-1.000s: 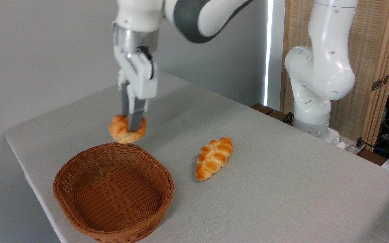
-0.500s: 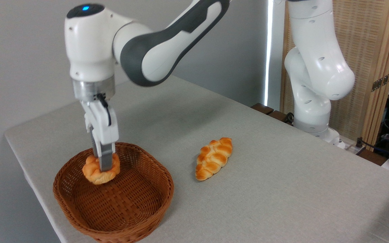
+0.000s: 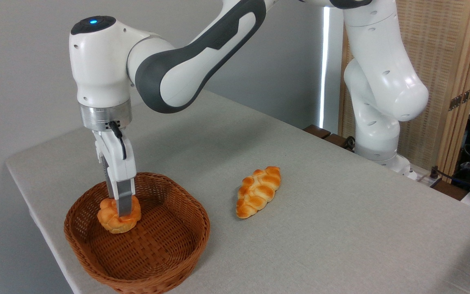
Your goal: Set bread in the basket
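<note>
Inside the basket (image 3: 169,245), toward its left rear, the tool (image 3: 123,212) is letting go of the bread (image 3: 114,218) from directly above, low over the weave.

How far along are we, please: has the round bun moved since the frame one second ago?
Yes. The round bun, now being let go by the gripper, has come left and down from behind the basket's far rim to inside it.
</note>
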`<state>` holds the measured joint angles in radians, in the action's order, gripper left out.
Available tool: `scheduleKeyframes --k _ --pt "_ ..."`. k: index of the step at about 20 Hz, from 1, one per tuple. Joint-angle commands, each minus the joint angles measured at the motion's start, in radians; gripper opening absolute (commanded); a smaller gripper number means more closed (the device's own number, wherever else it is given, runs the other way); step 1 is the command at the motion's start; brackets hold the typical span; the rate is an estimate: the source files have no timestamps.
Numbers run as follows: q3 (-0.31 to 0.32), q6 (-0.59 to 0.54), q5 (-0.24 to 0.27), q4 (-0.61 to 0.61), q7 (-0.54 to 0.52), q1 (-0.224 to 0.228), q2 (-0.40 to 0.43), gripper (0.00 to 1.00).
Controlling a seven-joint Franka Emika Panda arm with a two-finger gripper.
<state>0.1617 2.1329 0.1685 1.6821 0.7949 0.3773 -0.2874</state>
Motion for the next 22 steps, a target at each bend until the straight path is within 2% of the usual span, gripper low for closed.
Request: scheduleKeyframes --k 1,7,12,14,18,20,22 --pt "0.002 -0.011 0.008 -0.008 -0.014 0.003 0.01 1.0" --pt "0.013 -0.028 0.011 -0.035 -0.028 -0.003 0.051 1.0" --pt "0.012 -0.128 0.006 -0.035 -0.031 -0.052 0.131 1.0" --pt "0.004 -0.201 0.005 -0.035 -0.036 -0.084 0.172 1.0" --pt "0.002 -0.428 -0.004 -0.035 -0.033 -0.185 0.266 1.0" --pt "-0.001 -0.488 -0.036 -0.033 -0.036 -0.208 0.286 1.0" --pt "-0.037 -0.511 -0.043 -0.03 -0.046 -0.248 0.297 1.0"
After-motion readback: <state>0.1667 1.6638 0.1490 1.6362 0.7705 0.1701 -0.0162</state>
